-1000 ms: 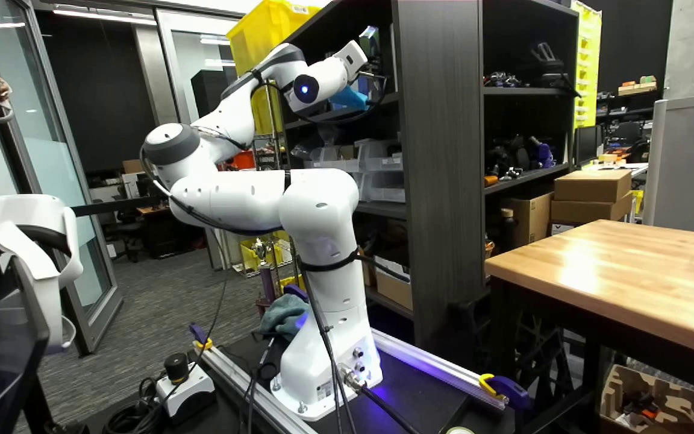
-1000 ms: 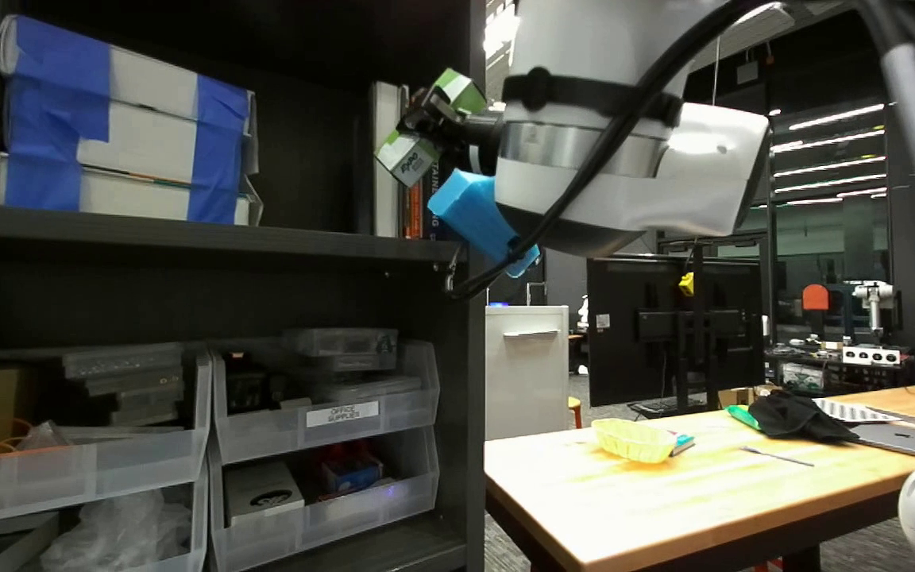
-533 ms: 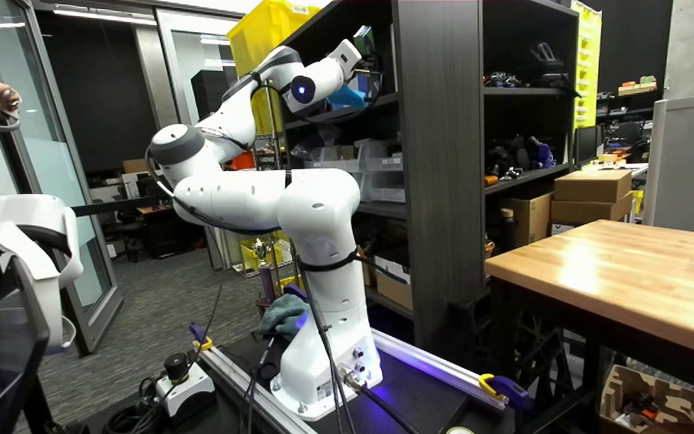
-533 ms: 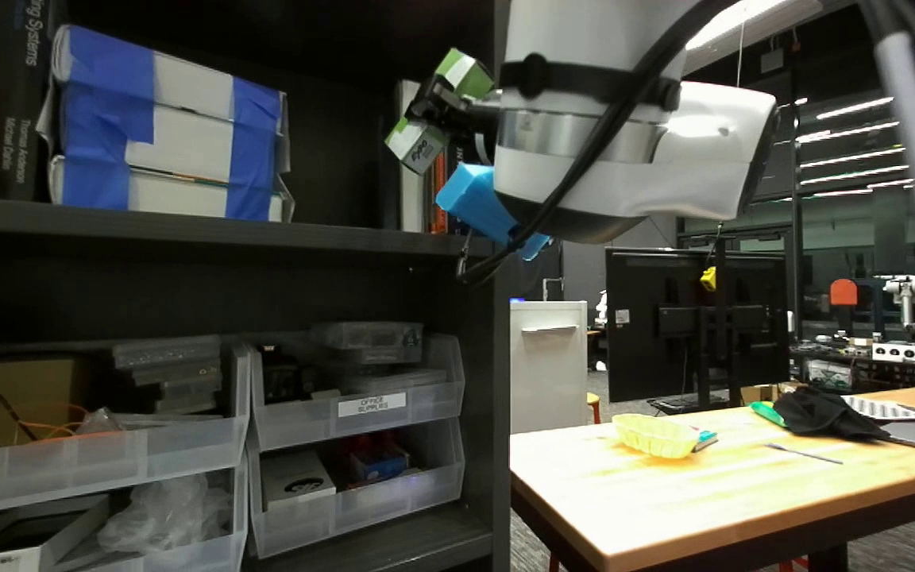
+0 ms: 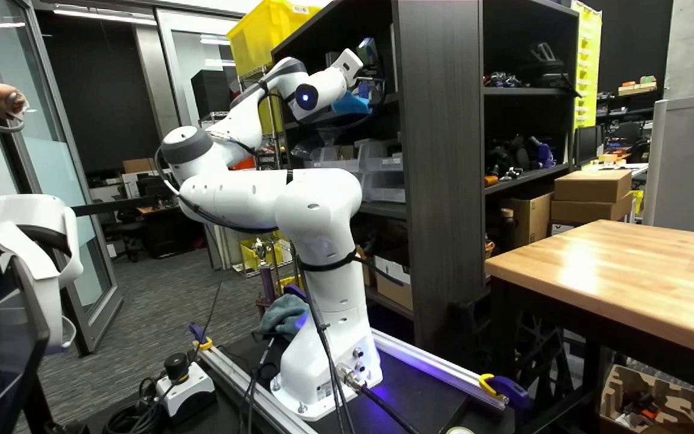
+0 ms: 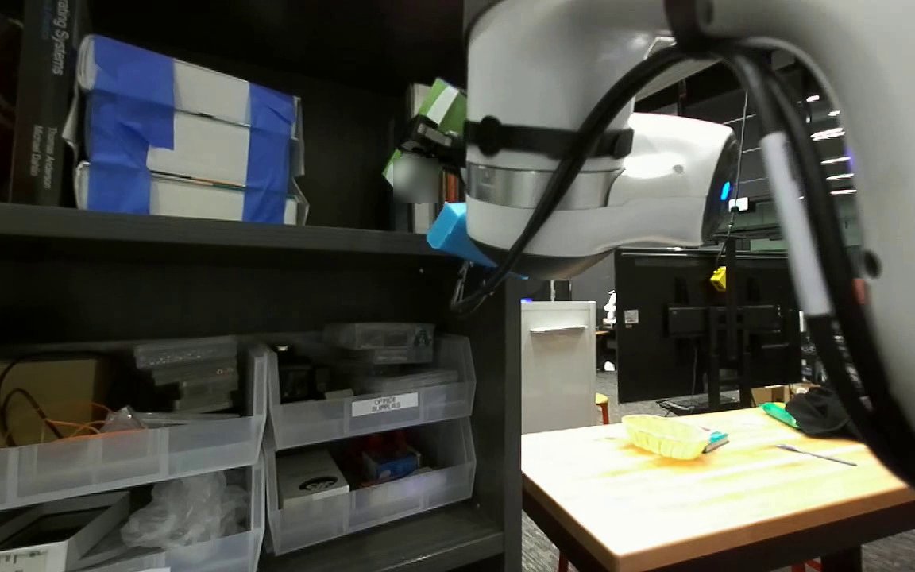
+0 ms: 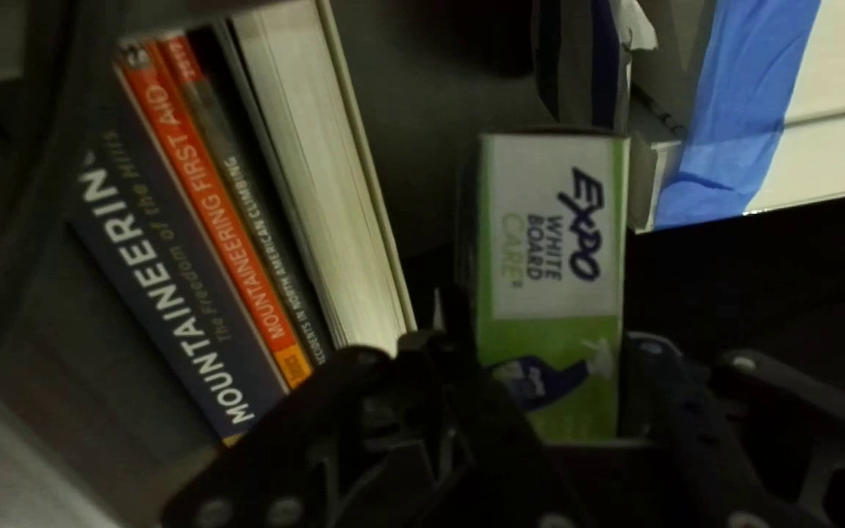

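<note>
A dark wood-grain bookcase (image 5: 440, 181) stands beside the white robot arm (image 5: 320, 205), with a pale wooden counter (image 5: 618, 283) to the right in both exterior views. The upper shelf (image 6: 203, 218) shows its front edge below the gripper (image 7: 549, 330), which is clamped on a green-and-white cardboard Expo box (image 7: 551, 242). That box hangs tilted near the shelf's right end, above the edge; how deep it reaches I cannot tell.

In an exterior view a dark gap separates it from the pale stack bound in blue tape (image 6: 195, 147), to the left. Seen from the wrist, a leaning row of books (image 7: 210, 213) lies left of the box, a dark space between them. A black cable (image 6: 469, 300) loops under the wrist, close to the bookcase's right side.

Lower down, translucent plastic bins (image 6: 434, 405) fill another shelf. A pale yellow basket (image 6: 666, 436) rests on the counter's far part. Grey carpet (image 5: 160, 295) covers the floor at left, by framed glass doors (image 5: 67, 157).
</note>
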{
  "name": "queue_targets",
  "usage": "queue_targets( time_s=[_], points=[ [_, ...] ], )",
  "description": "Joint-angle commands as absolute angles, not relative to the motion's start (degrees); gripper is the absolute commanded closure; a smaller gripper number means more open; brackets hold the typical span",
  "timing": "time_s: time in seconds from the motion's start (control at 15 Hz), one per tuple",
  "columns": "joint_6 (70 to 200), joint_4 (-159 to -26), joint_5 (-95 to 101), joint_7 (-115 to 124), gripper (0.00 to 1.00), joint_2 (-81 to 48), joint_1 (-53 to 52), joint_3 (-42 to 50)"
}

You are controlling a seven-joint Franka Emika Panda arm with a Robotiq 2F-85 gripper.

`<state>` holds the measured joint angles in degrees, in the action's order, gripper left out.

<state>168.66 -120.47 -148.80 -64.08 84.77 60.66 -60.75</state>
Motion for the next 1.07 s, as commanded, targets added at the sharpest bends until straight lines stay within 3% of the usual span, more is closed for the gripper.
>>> queue_targets(
  time_s=[0.0,1.0],
  points=[
    [170.0,-119.1,-149.0,-65.3,0.87,84.8,62.5,-61.9],
    [171.8,-118.5,-149.0,-68.4,0.87,84.8,63.7,-63.6]
  ],
)
